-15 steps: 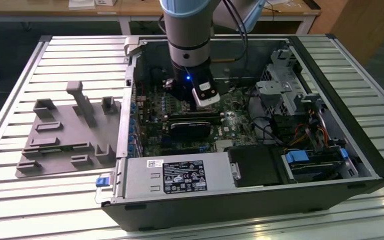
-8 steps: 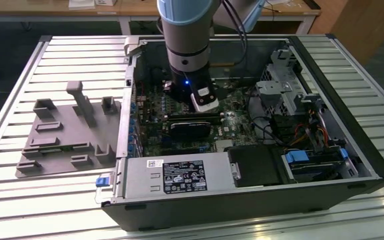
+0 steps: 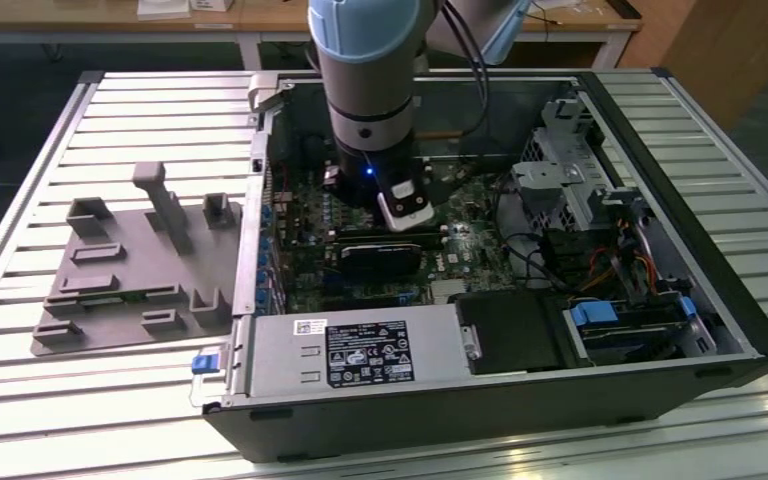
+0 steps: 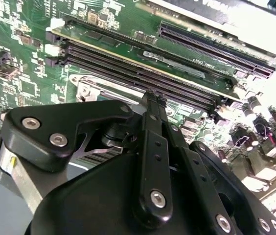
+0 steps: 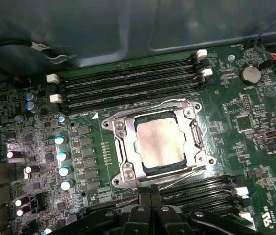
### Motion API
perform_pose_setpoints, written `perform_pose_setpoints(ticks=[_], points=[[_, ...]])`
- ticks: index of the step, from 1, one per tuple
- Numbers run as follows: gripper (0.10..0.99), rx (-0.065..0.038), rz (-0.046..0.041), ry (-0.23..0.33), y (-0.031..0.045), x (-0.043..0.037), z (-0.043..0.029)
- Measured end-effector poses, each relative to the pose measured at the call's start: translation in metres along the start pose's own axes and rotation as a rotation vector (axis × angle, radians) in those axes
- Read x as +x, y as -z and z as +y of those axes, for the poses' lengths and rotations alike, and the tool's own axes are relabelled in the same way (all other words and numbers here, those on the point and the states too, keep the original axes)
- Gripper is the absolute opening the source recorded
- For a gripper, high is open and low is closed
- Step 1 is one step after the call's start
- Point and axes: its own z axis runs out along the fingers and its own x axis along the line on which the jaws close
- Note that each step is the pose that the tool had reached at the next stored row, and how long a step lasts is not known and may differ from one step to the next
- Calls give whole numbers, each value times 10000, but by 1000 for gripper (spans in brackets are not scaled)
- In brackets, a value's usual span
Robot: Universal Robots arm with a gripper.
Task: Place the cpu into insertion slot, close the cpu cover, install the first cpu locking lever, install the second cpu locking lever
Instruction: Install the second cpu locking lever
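Observation:
The cpu, a pale silvery square chip, lies flat in the insertion slot on the green board. The cpu cover, a silvery frame with a square window, lies down around the chip. A thin metal lever rod runs slanted along the socket's side nearest my gripper. My gripper hovers just off that side of the socket, fingers together with nothing between them. In the second wrist view the black fingers point at the board beside a corner of the cover. In the exterior view the arm reaches down into the open computer case.
Long black memory slots flank the socket on two sides. A black card sits beside the gripper, with the power supply in front and drive bays at the exterior view's right. A grey fixture lies outside the case.

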Motion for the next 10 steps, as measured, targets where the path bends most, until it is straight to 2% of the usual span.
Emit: perform_pose_setpoints(ticks=[4,10], points=[[102,-205,51,21,-15,14,-46],[102,-599,142,17,-42,41,-103]])
